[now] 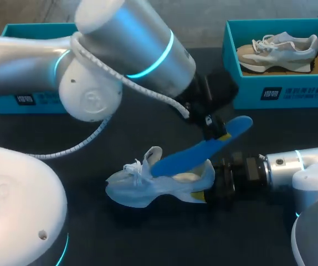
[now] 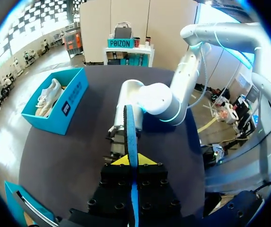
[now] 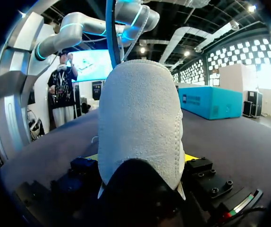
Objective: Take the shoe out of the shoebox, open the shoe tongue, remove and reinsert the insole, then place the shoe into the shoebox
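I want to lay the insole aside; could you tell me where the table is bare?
The table is bare between the shoe and the edge nearest the robot. It is crowded at the shoe's heel, where the left gripper holding the insole meets the right gripper.

shoe (image 1: 142, 189) at centre, insole (image 1: 192, 154) partly inside — shoebox (image 1: 303, 91) behind, right.

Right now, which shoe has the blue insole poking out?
The shoe on the table, heel in the right gripper; the left gripper holds its insole. The other shoe lies in the shoebox.

Most of right claw (image 3: 140, 160) to the right of shoe (image 3: 140, 113)
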{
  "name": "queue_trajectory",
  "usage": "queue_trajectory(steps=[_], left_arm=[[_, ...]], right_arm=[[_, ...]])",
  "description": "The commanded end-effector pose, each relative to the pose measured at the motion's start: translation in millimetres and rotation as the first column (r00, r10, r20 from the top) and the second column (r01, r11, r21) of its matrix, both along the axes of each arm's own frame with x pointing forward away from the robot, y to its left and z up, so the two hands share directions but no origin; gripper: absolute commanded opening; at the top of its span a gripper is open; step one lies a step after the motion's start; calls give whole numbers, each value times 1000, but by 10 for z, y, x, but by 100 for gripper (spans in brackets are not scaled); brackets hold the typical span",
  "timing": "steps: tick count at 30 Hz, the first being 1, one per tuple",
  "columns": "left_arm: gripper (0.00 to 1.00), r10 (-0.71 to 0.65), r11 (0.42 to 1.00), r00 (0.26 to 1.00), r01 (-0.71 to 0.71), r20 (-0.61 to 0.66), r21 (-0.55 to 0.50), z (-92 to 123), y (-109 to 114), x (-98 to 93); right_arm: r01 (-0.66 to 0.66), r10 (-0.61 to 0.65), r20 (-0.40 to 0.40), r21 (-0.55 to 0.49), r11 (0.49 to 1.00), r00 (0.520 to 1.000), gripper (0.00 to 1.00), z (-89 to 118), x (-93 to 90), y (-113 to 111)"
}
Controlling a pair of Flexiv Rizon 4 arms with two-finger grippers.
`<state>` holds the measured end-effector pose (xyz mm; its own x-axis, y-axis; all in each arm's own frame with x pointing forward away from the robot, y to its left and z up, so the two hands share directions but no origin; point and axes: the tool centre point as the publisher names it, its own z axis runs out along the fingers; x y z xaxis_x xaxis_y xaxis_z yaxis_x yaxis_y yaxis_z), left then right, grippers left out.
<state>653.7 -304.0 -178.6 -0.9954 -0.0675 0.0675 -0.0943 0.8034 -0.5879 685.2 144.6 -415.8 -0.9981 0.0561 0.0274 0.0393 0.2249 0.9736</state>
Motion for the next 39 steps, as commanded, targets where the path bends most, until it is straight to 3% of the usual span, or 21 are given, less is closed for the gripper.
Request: queue_trajectory(steps=[1,13,20,29,34,39], left_arm=[[0,-19,999,1000,19,-22,-35,131,267,-20],[0,-96,965,988,63,-118,-256,597,692,-117],[0,-132,921,978,62,-159,-384,823,819,-152],[0,-169,875,974,79,-149,-478,1179,894,-281],[0,-60,847,992,-10,-114,-532,1442,977,-368],[0,-60,847,992,-10,-114,-532,1442,977,-368]], right_arm=[[3,-3,1,-3,1000,1000,0,11,-7,9],[3,-3,1,-3,1000,1000,0,11,-7,9],[3,-3,1,-3,1000,1000,0,11,-7,9],[3,-3,1,-3,1000,1000,0,11,-7,9],[3,-3,1,-3,1000,1000,0,11,-7,9],[3,-3,1,-3,1000,1000,0,11,-7,9]])
